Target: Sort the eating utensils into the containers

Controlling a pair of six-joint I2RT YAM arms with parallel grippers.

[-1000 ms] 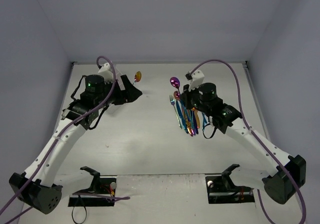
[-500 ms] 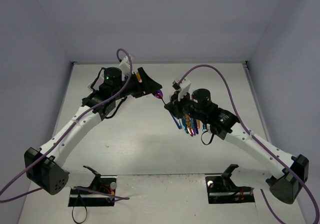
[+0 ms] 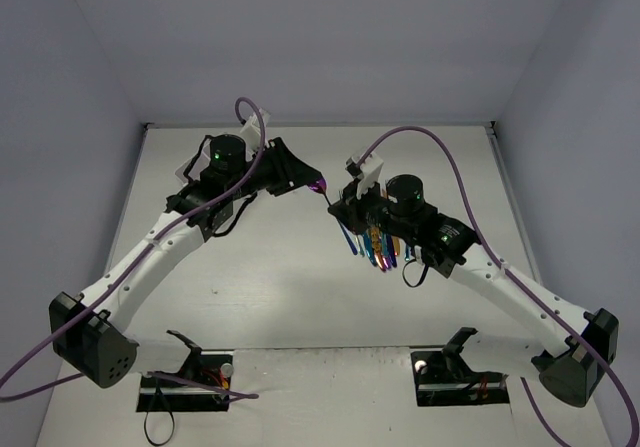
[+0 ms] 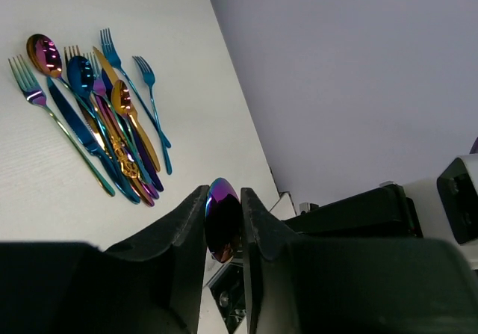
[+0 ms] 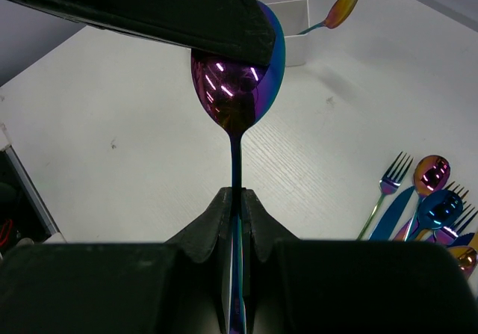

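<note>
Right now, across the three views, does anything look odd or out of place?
Yes: one purple spoon hangs in mid-air gripped at both ends, the right gripper on its handle, the left gripper on its bowl. The other utensils lie bunched on the table.

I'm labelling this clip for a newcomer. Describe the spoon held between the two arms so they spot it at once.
Over the table, the two grippers meet. The purple spoon is between them: handle in the right gripper, bowl in the left gripper. It is the only utensil being held.
</note>
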